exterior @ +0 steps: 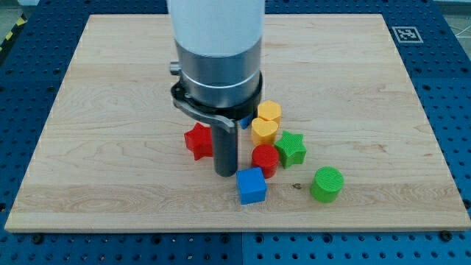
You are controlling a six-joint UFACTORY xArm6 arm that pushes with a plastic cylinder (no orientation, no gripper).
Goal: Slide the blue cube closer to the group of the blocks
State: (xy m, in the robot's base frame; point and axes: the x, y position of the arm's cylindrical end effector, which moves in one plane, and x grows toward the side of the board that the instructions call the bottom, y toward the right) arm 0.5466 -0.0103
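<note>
The wooden board (110, 110) carries eight visible blocks. My tip (225, 173) is a bare rod, so it has no pincer to spread or press.

The blue cube (251, 185) is the landmark; it sits slightly turned, with no long axis.
- Tip: just upper left.
- One red cylinder (265, 159): touching above.
- One green star (291, 148): upper right.
- One green cylinder (327, 184): right, apart.
- Two yellow blocks (265, 130): above.
- One red star (197, 140): upper left.

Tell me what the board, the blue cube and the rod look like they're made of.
Board: light wood, seemingly; grain lines and plank seams show, matte finish.
Blue cube: probably plastic; flat uniform colour, dull sheen, possibly printed.
Rod: dark, smooth, likely metal or plastic, unclear. My tip rests just up-left of the blue cube.
</note>
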